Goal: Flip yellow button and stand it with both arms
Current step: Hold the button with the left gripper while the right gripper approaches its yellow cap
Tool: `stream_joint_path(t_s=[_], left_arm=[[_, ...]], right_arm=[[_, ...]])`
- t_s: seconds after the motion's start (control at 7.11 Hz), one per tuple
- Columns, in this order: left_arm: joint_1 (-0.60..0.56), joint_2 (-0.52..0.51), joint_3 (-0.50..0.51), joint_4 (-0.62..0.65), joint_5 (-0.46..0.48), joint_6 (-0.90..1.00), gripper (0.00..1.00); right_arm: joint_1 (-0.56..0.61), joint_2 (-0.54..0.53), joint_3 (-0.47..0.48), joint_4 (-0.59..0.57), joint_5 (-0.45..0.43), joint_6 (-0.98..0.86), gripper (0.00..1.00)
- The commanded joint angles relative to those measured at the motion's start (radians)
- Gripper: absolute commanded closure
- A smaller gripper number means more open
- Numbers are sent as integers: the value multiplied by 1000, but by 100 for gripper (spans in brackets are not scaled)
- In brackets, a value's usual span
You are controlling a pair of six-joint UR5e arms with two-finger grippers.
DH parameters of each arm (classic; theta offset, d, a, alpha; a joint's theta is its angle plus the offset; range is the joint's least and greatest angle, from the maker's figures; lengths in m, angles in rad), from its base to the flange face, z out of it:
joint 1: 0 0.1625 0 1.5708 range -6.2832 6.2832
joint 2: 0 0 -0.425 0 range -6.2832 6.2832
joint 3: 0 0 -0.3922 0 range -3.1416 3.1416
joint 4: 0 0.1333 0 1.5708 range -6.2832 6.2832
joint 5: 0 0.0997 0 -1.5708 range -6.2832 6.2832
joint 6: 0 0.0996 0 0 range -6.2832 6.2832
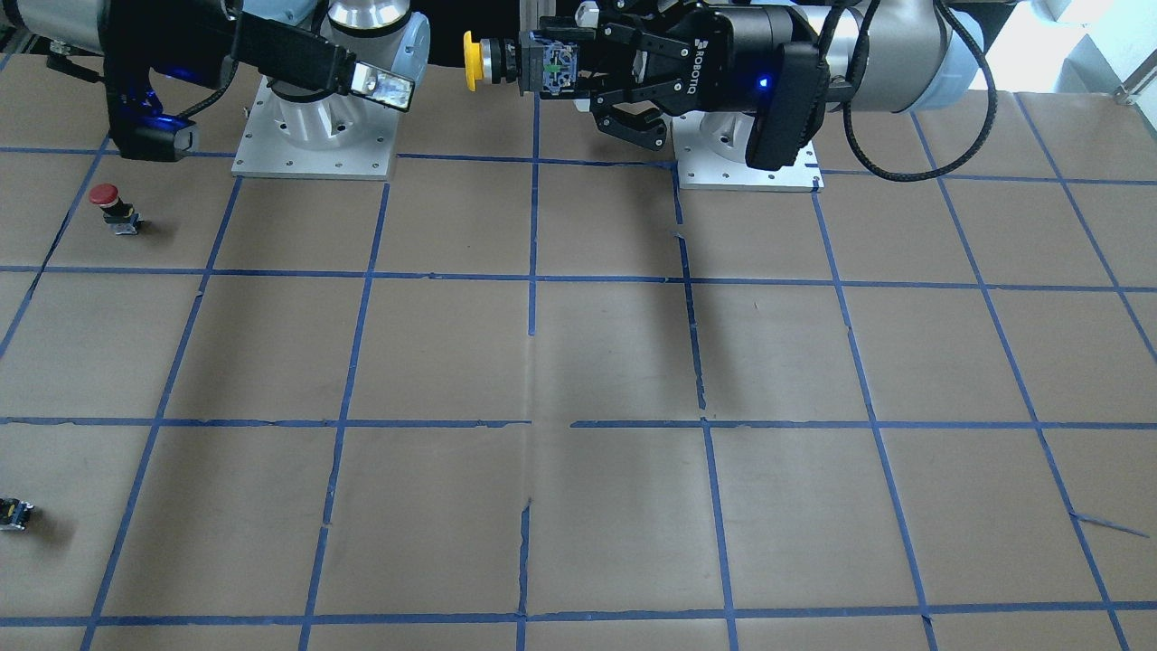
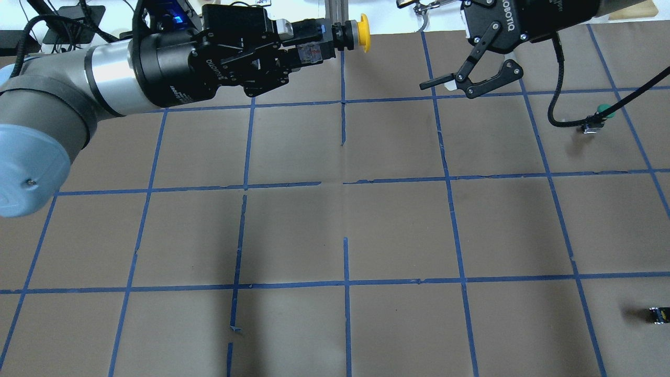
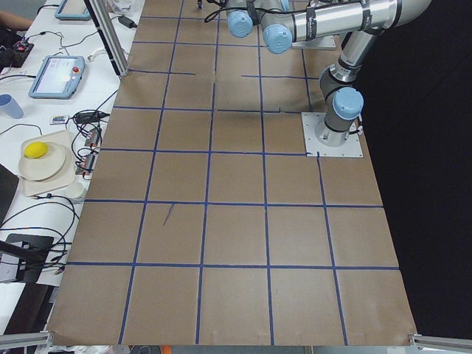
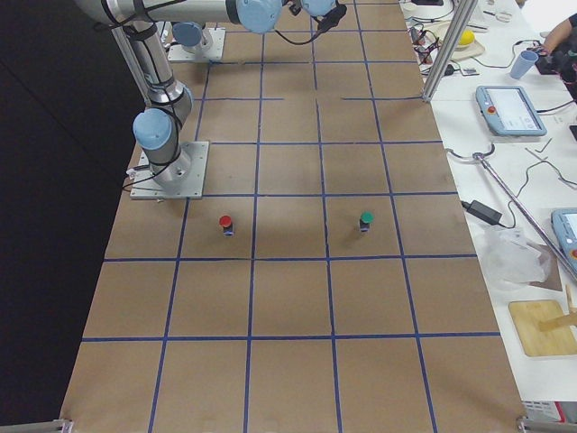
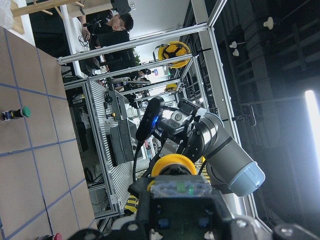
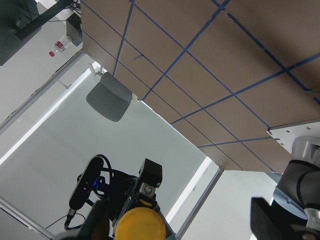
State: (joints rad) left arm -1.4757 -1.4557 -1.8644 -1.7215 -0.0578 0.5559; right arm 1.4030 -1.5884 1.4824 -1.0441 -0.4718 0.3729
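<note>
My left gripper (image 2: 306, 51) is shut on the yellow button's (image 2: 361, 33) black-and-grey body and holds it level, high above the table's far middle. The yellow cap (image 1: 471, 61) points toward my right arm. My right gripper (image 2: 449, 89) is open and empty, a short way off to the cap's side, apart from it. One of its fingers (image 1: 380, 89) shows in the front view. In the left wrist view the cap (image 5: 172, 165) sits ahead of the fingers with the right arm beyond. In the right wrist view the cap (image 6: 140, 226) is at the bottom edge.
A red-capped button (image 1: 108, 201) stands upright near my right arm's base (image 1: 315, 136). A green-capped button (image 2: 602, 111) stands further out on the right. Blue tape lines grid the brown table (image 2: 335, 230).
</note>
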Motion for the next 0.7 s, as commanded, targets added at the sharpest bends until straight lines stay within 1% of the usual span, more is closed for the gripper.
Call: stream_joint_path(t_s=[0.0, 0.14, 0.28, 0.42, 0.56], left_arm=[[-9, 0, 1, 17, -4, -5, 95], [-11, 0, 1, 17, -4, -7, 95], [-11, -2, 2, 17, -4, -7, 95], [-11, -2, 2, 19, -4, -7, 95], [-11, -2, 2, 19, -5, -7, 95]], right_arm=[[66, -8, -14, -5, 10, 3, 0], [70, -21, -16, 1, 54, -6, 0], [70, -42, -14, -5, 56, -6, 1], [68, -41, -17, -11, 62, -8, 4], [67, -36, -11, -22, 64, -8, 10]])
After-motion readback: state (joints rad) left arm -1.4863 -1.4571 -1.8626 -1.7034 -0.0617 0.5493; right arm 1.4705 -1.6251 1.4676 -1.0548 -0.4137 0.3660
